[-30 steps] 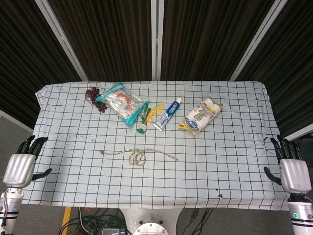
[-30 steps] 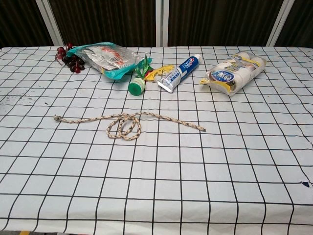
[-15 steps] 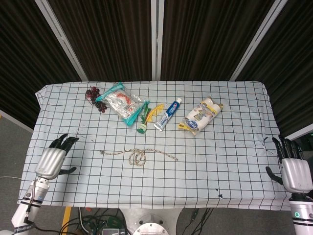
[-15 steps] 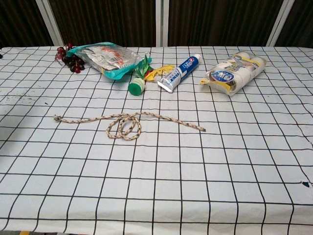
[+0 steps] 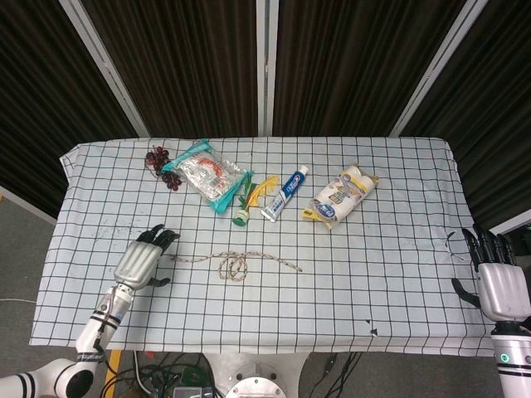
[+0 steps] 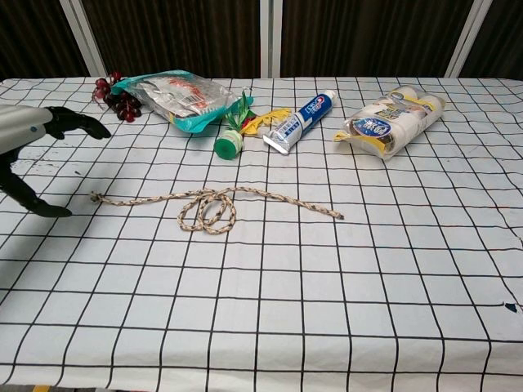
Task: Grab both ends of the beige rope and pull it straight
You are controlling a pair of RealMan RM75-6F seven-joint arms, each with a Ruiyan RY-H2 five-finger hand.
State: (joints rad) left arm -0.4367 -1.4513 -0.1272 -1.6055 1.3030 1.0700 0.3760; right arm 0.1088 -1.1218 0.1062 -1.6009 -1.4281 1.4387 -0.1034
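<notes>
Since a moment ago my left robot hand has swung in over the counter, fingers spread and holding nothing, just beside the rope's left end so I can pinch it. That rope lies mid-counter, looped. My right robot hand waits open, well apart.

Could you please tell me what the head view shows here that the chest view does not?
Only the head view shows the right hand, open beside the table's right edge, and the left forearm. Only the chest view shows nothing extra. Both share the open left hand near the left end of the beige braided rope, looped mid-length on the black-gridded white tablecloth.
</notes>
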